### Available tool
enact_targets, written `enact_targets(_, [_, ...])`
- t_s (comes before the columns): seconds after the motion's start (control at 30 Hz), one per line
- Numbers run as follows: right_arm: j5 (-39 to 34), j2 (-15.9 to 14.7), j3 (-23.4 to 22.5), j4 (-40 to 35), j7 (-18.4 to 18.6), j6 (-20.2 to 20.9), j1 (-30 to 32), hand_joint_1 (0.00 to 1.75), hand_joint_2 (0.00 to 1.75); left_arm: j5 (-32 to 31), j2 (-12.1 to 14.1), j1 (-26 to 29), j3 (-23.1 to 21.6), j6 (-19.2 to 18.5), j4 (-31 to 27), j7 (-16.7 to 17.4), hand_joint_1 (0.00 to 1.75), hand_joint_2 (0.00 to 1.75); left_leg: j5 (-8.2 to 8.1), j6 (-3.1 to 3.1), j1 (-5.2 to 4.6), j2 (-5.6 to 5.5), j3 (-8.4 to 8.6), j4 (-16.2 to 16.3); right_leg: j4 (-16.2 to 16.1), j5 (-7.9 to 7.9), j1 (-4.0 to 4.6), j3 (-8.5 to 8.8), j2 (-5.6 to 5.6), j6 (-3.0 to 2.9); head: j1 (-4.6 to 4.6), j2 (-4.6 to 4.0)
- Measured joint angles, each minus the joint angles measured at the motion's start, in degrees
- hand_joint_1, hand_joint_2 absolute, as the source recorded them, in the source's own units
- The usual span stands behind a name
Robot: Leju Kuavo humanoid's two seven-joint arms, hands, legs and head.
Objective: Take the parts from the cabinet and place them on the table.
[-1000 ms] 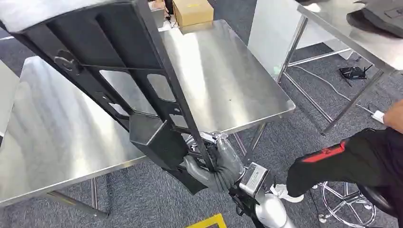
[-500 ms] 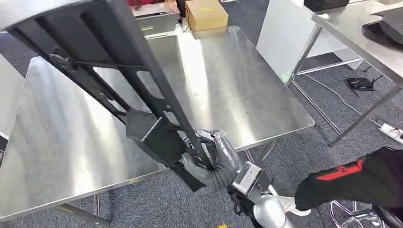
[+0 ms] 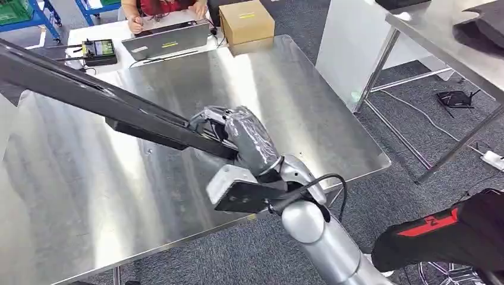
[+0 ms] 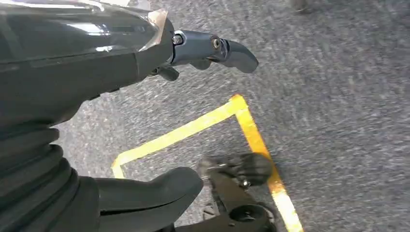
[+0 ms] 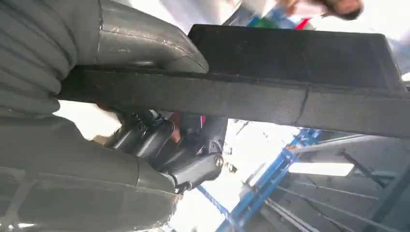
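Observation:
A long black plastic frame part (image 3: 89, 95) reaches from the head view's left edge across the steel table (image 3: 315, 124), seen edge-on and a little above the top. My right hand (image 3: 246, 142) grips its near end over the table's middle, fingers wrapped round the bar. In the right wrist view the same black part (image 5: 290, 72) runs across, with my right hand (image 5: 145, 150) clamped on it, thumb on one side and dark fingers on the other. My left hand (image 4: 96, 58) hangs over the grey carpet, fingers apart and holding nothing.
At the table's far edge lie a cardboard box (image 3: 245, 21), a laptop (image 3: 169, 40) and a small screen device (image 3: 100, 50), with a person (image 3: 160, 6) seated behind. A second steel table (image 3: 440, 41) stands right. A person's black-clad limb (image 3: 451, 231) is near right. Yellow tape (image 4: 193, 128) marks the floor.
My right hand has moved up and forward over the table, turning the black part from face-on and steeply tilted to edge-on and nearly level. The head view has also shifted.

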Motion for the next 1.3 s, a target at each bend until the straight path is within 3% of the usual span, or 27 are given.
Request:
enact_targets(0.03, [2.3,0.5,0.8,1.6,0.7,-0.2,-1.6,1.75,1.75,-0.3,0.0,0.0,0.0,0.0,0.0,0.0,0.0,1.75,2.75,0.54,-0.14,0.04,0.86,-3.3,-0.1,-0.48,-0.02,0.14,-0.02,0.2,0.06,0.0])
enact_targets(0.07, [4.0,0.7,1.4,3.2,1.5,-0.3,-3.1,1.75,1.75,-0.4,0.0,-0.1,0.0,0.0,0.0,0.1,0.0,1.75,0.4,0.66,-0.67,0.11,0.16,-2.9,-0.1,-0.57,0.42,0.57,-0.06,0.43,0.13,0.0])
enact_targets(0.1, [6.5,1.2,2.4,5.0,2.5,-0.4,-4.7,1.75,1.75,-0.7,0.0,-0.2,0.0,0.1,-0.1,0.1,0.0,1.75,0.49,1.29,-0.81,-0.04,0.92,-2.8,0.0,-0.84,0.42,0.1,0.06,0.84,-0.07,0.0])
enact_targets(0.13, [8.7,1.6,3.2,6.6,3.5,-0.5,-5.8,1.75,1.75,-0.9,0.0,-0.1,0.0,0.3,-0.2,0.1,0.0,1.75,2.13,1.57,-0.84,-0.07,0.89,-3.2,-0.1,-1.01,0.52,0.21,0.03,1.08,0.02,0.0])
enact_targets(0.17, [11.4,1.9,3.9,8.8,4.1,-0.7,-7.1,1.75,1.75,-1.1,-0.1,-0.1,0.0,0.5,-0.2,0.1,0.0,1.75,2.57,1.02,-0.48,0.01,0.9,-3.5,0.2,-1.13,0.88,0.34,-0.09,0.59,0.13,0.0])
enact_targets(0.47, [26.2,4.6,8.0,34.2,8.3,-6.6,-18.2,1.75,1.75,-2.8,-0.1,-0.9,-0.1,0.7,-0.5,0.3,0.0,1.75,2.36,1.51,-0.71,-0.43,0.74,-3.4,-1.1,-1.01,0.73,0.77,-0.5,0.67,0.11,0.0])
enact_targets(0.57, [27.0,4.8,8.4,39.2,8.6,-7.3,-19.1,1.75,1.75,-2.9,0.0,-0.9,0.0,0.7,-0.5,0.3,0.0,1.75,2.4,1.59,-0.78,-0.44,0.73,-3.4,-1.1,-0.87,0.71,0.76,-0.5,0.89,0.09,0.0])
enact_targets(0.9, [34.4,5.5,9.0,53.1,14.7,-6.2,-22.6,1.75,1.75,-3.0,0.1,-0.9,0.0,0.7,-0.5,1.1,0.0,1.75,2.5,1.72,-0.64,-0.38,0.75,-3.4,-1.1,-0.78,0.82,0.76,-0.5,1.01,0.09,0.0])
enact_targets(0.93, [35.2,5.5,9.2,54.5,15.8,-5.1,-22.9,0.0,0.0,-3.0,0.1,-0.9,0.0,0.7,-0.5,1.2,0.0,1.75,2.5,1.71,-0.61,-0.38,0.75,-3.4,-1.1,-0.79,0.83,0.76,-0.51,1.01,0.09,0.0])
enact_targets(1.1, [35.7,5.5,9.3,59.0,18.8,-1.7,-23.5,0.0,0.0,-2.8,0.1,-0.8,0.0,0.7,-0.5,2.3,0.0,1.75,2.49,1.71,-0.58,-0.38,0.75,-3.4,-1.1,-0.79,0.89,0.75,-0.51,1.0,0.09,0.0])
enact_targets(1.3, [35.7,5.4,8.8,61.1,19.7,-1.3,-23.9,0.0,0.0,-2.8,0.1,-0.8,0.1,2.0,-0.5,2.7,0.0,1.75,2.49,1.7,-0.52,-0.38,0.75,-3.4,-1.1,-0.8,0.95,0.74,-0.51,0.99,0.09,0.0])
